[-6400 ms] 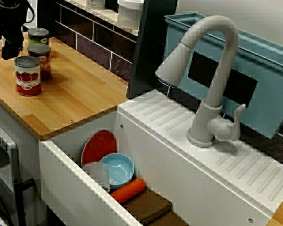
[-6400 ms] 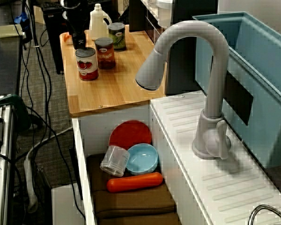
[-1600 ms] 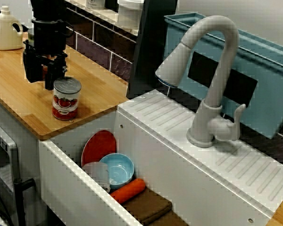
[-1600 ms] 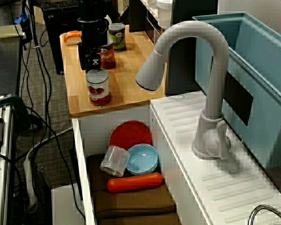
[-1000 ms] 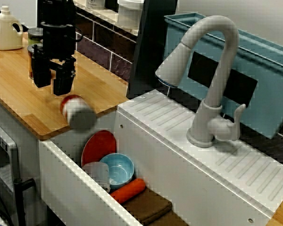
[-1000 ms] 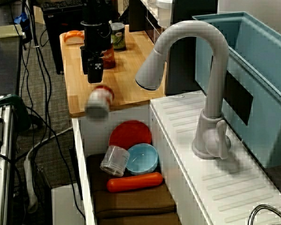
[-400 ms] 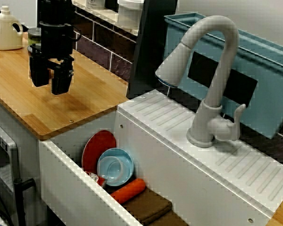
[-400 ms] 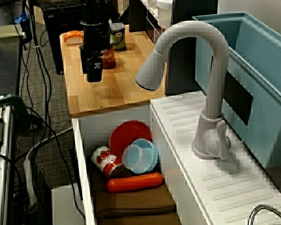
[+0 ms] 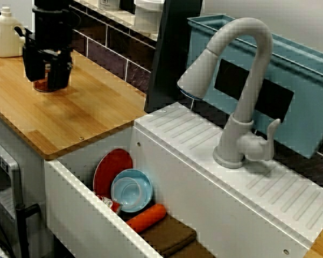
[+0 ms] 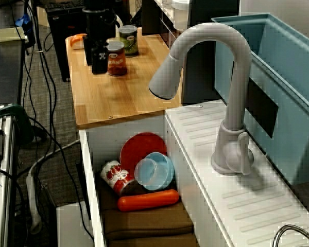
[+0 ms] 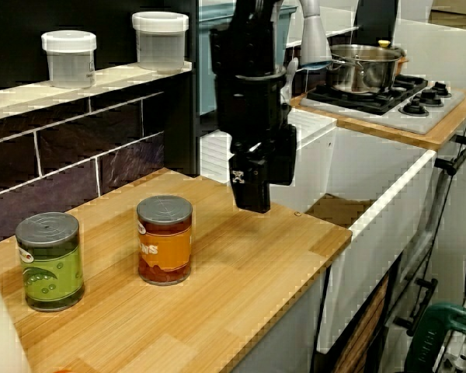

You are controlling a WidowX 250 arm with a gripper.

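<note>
Orange can [image 11: 165, 239] stands upright on the counter [image 11: 241, 287], lower left of the side view. My gripper [image 11: 253, 200] hangs near it, mid-frame, jaws parted and empty (I'd line up squarely, minding the green can [image 11: 50, 260]).

The arm [image 11: 248, 47] is matte black all over, a round column ending in a squared, blocky wrist housing [image 11: 252, 109]. The tool [image 9: 44, 80] is black too, with two thick, flat-sided fingers [image 11: 253, 193]. A small white marking [image 11: 237, 176] sits on one finger's outer face.
</note>
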